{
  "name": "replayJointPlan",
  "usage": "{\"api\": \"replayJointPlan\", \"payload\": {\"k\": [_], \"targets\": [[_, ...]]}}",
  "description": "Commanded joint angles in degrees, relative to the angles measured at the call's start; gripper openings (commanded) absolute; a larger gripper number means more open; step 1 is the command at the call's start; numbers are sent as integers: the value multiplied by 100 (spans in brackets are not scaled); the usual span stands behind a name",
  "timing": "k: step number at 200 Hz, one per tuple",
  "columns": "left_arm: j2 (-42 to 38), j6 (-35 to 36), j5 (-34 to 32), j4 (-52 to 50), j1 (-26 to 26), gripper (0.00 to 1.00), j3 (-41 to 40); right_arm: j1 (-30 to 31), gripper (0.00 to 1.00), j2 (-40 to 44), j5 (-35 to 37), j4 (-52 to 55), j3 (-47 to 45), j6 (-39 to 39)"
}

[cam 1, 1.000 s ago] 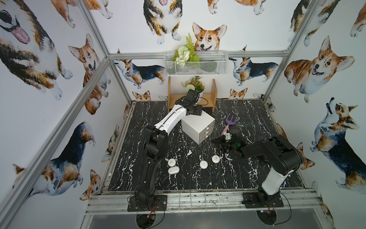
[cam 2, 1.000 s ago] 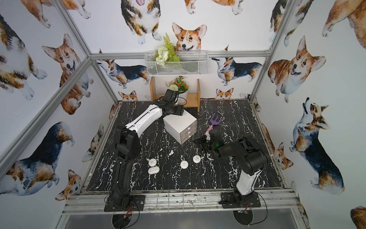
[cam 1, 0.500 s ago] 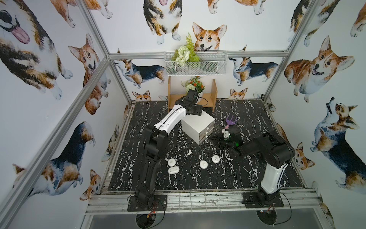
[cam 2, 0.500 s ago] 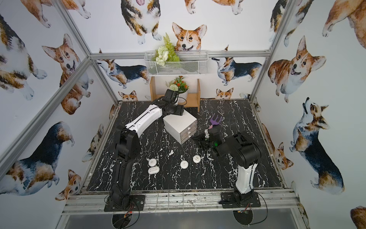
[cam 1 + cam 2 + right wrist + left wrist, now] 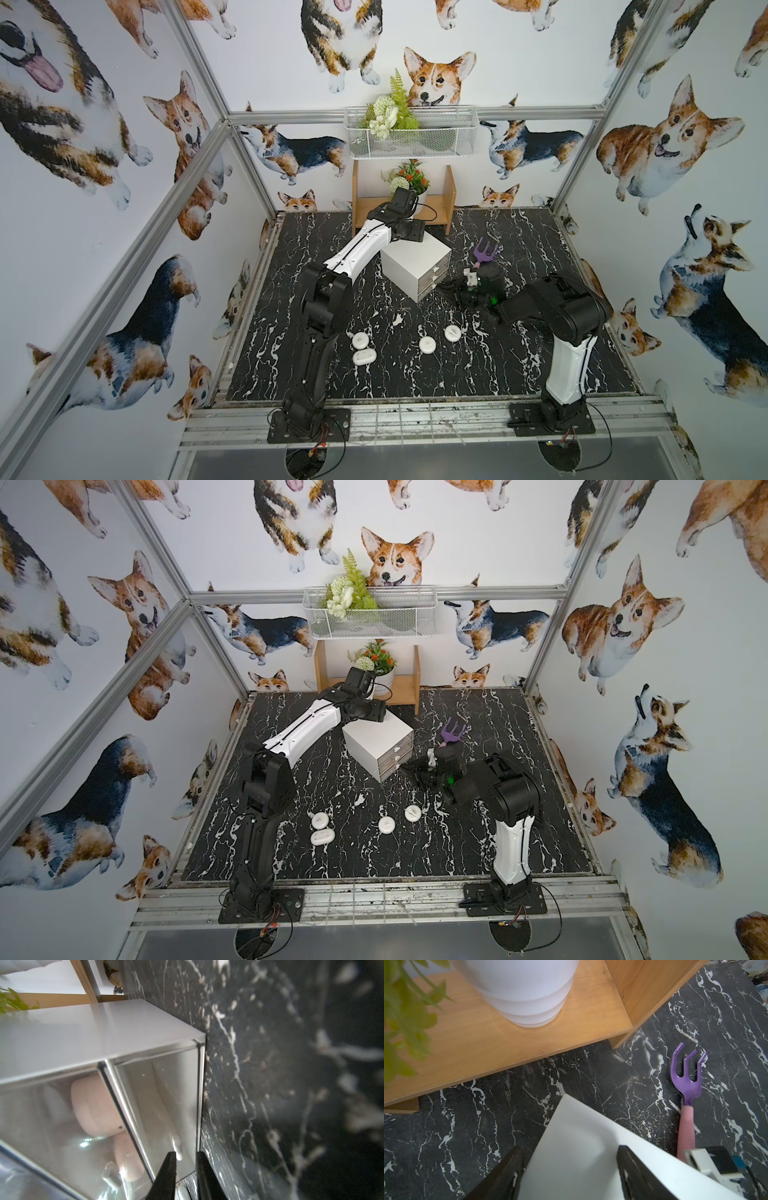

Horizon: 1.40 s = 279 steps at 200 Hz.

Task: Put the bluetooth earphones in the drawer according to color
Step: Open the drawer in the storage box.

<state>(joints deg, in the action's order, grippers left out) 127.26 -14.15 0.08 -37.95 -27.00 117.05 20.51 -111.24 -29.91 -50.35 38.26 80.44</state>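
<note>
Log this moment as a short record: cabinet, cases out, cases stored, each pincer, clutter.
cabinet: white three-drawer cabinet, mid-table, set at an angle
cases out: four white earphone cases on the black marble table
cases stored: at least two pink earphone cases seen through a clear drawer
left: left pincer astride the cabinet's rear corner, jaws apart; grip unclear
right: right pincer by a drawer handle, jaws narrowly apart, nothing seen between
clutter: toy garden fork beside the cabinet, not touching
</note>
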Motion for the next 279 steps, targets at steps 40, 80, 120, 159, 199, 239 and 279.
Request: {"api": "replayJointPlan", "payload": {"k": [40, 80, 120, 159, 199, 239, 279], "targets": [[229, 106, 423, -1476, -55, 75, -104, 26, 24, -261, 2, -399, 162, 109], [229, 118, 423, -1516, -55, 75, -60, 58, 24, -406, 18, -607, 260, 220], [233, 136, 414, -1556, -52, 75, -26, 85, 17, -517, 64, -853, 292, 330], [231, 128, 419, -1549, -51, 75, -66, 97, 5, -548, 112, -1083, 209, 444], [229, 123, 402, -1512, -53, 75, -164, 101, 0, -511, 74, -1140, -12, 457], [269, 62, 394, -1479, -52, 75, -167, 120, 0, -160, -6, -892, -537, 236], [302, 28, 397, -1502, -51, 75, -96, 122, 0, 430, -103, -481, -1191, -40]]}}
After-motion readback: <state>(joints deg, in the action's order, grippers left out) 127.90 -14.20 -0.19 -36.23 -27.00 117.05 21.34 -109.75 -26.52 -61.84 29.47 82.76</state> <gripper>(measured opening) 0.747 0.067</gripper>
